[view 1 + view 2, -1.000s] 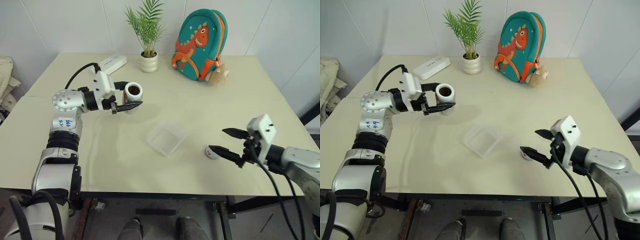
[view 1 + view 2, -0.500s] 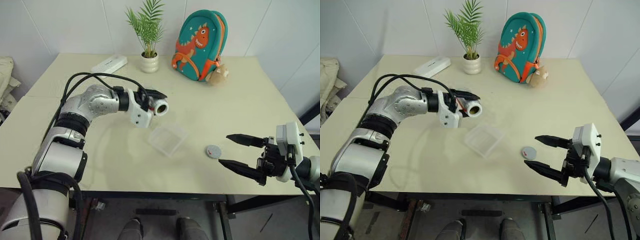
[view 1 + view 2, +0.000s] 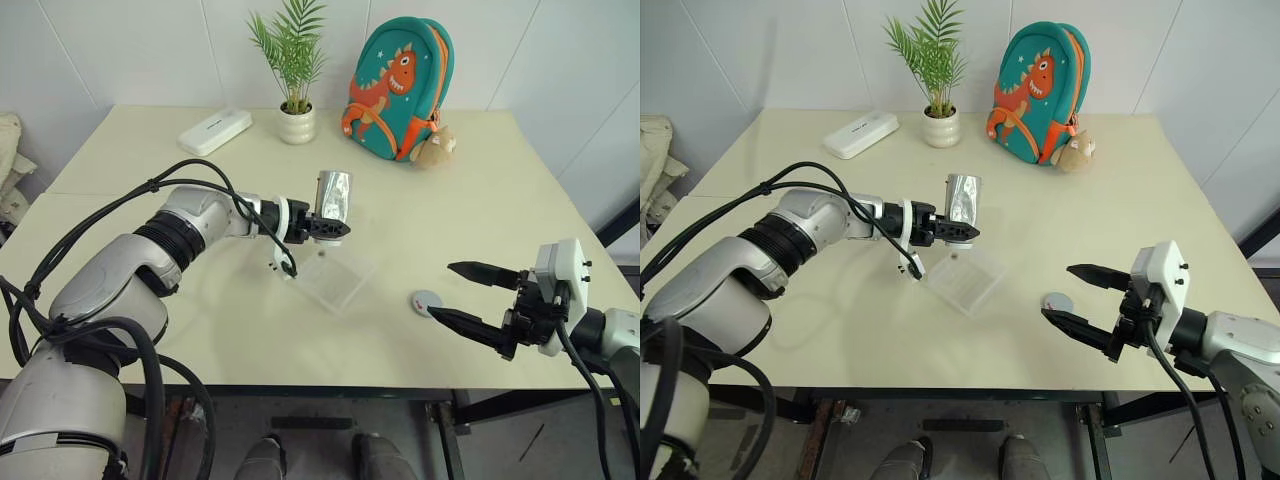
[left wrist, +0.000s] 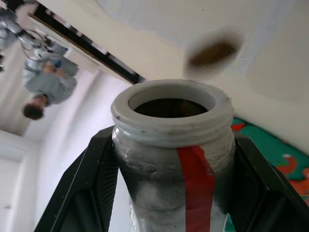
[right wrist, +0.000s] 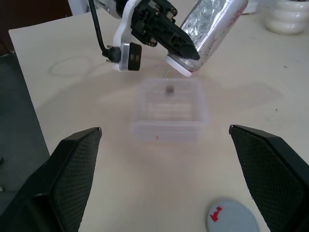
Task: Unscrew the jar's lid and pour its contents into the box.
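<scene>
Right wrist view: left gripper [image 5: 186, 50], clamped on inverted jar [image 5: 212, 26], tips pellets [image 5: 170, 89] into box [image 5: 169, 108]; right gripper [image 3: 462, 293] gapes beside lid [image 5: 233, 216].

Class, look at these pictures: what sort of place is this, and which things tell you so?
Probably a lab or test room dressed as a home: a plain table against white walls, with a potted plant, a child's dinosaur backpack and a robot's cabled arms.

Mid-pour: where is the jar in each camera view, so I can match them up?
Left eye view: the jar upended in the left gripper over the box, centre.
Right eye view: jar left of centre, above the box.
Left wrist view: jar's open mouth, centre.
Right wrist view: jar tilted, mouth down, over the box.
Shared landmark: the box.
</scene>
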You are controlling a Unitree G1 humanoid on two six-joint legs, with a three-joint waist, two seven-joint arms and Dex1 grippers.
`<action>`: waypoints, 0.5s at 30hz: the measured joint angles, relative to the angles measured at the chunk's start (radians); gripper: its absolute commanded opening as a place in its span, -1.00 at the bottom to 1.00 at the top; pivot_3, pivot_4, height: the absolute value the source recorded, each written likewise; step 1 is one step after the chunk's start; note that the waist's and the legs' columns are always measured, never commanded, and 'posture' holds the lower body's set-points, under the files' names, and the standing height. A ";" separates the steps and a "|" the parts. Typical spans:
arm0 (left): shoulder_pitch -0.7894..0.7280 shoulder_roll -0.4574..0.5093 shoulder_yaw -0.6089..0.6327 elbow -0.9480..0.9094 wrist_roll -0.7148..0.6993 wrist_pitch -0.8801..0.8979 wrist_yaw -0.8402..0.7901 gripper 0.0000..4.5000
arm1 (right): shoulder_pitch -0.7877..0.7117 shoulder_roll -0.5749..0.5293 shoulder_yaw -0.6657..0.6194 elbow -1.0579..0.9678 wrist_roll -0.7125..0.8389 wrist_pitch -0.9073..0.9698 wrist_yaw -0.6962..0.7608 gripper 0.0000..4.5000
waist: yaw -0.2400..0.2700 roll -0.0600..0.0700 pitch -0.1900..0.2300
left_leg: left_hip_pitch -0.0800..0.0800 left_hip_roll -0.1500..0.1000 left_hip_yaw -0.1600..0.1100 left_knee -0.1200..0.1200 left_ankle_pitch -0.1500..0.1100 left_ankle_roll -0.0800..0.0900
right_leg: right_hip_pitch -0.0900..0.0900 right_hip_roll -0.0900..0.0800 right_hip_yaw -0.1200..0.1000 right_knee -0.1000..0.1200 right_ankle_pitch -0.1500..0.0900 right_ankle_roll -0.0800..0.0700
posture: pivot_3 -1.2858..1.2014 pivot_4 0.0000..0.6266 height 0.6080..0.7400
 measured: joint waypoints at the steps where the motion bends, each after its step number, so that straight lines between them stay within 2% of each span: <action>1: 0.000 -0.001 -0.004 -0.004 -0.001 0.011 0.015 0.14 | -0.007 0.000 0.005 0.007 0.000 0.000 0.000 0.98 | 0.002 0.000 0.000 | 0.000 0.000 0.000 0.000 0.000 0.000 | 0.000 0.000 0.000 0.000 0.000 0.000 | 0.03 -0.52 1.00; 11: 0.021 0.040 0.000 -0.146 -0.059 0.030 0.025 0.14 | -0.069 0.000 0.056 0.052 -0.018 -0.001 -0.014 0.98 | 0.013 0.000 0.000 | 0.000 0.000 0.002 0.000 -0.002 0.001 | -0.001 -0.001 0.001 0.001 0.000 0.000 | 0.03 -0.52 1.00; 13: 0.021 0.039 0.025 -0.138 -0.123 -0.011 -0.009 0.14 | -0.070 0.000 0.064 0.053 -0.021 -0.001 -0.015 0.98 | 0.019 0.000 0.000 | 0.000 0.000 0.002 0.001 -0.002 0.001 | -0.001 -0.001 0.001 0.002 0.000 0.000 | 0.03 -0.52 1.00; 15: 0.022 0.031 0.102 -0.071 -0.277 -0.114 -0.104 0.14 | -0.071 0.000 0.067 0.053 -0.023 -0.001 -0.020 0.98 | 0.022 0.000 0.000 | 0.000 0.000 0.002 0.002 -0.002 0.001 | -0.001 -0.001 0.001 0.002 0.001 0.000 | 0.03 -0.52 1.00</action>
